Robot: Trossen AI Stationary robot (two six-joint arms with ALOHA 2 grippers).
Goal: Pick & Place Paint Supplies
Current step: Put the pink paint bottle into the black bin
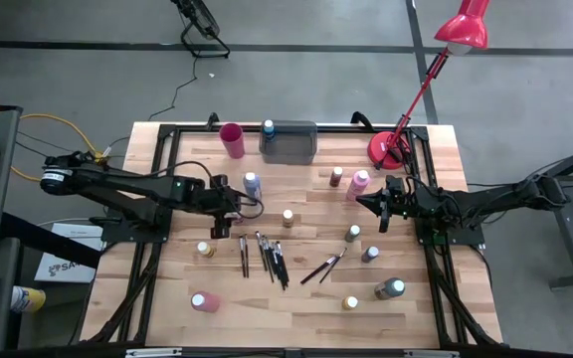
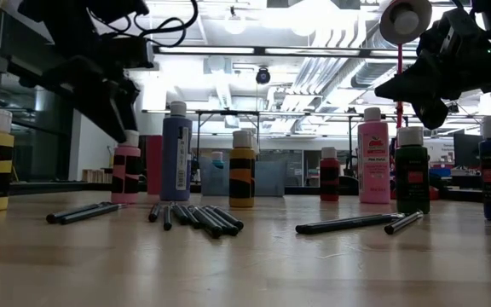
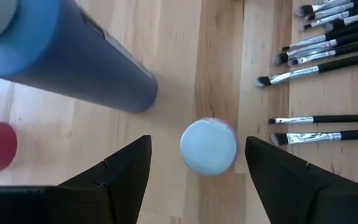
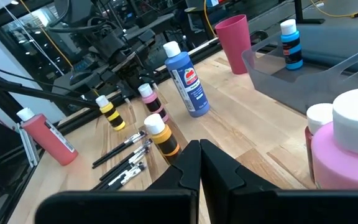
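The small pink bottle [image 3: 209, 147] stands upright on the counter [image 1: 306, 298], directly below the left pincer [image 3: 197, 163], its pale cap sitting between the two spread fingers and touching neither. The pincer is open and holds nothing. Just beside it, on the far side from the brushes, stands the tall blue bottle [image 1: 252, 184]; on the other side lies a row of dark-handled brushes [image 1: 267, 255]. Farther off are the red cup [image 1: 233, 139] and the grey tray [image 1: 288, 142], which already holds one blue bottle [image 1: 269, 128].

The right pincer [image 1: 380, 203] hangs closed and empty near the big pink bottle [image 1: 358, 184], waiting.

The risk here is crowding: if the left pincer descends off-centre, a finger could clip the cap and tip the small bottle, or nudge the blue bottle beside it. A shallow grip on the smooth cap might also slip on lifting.
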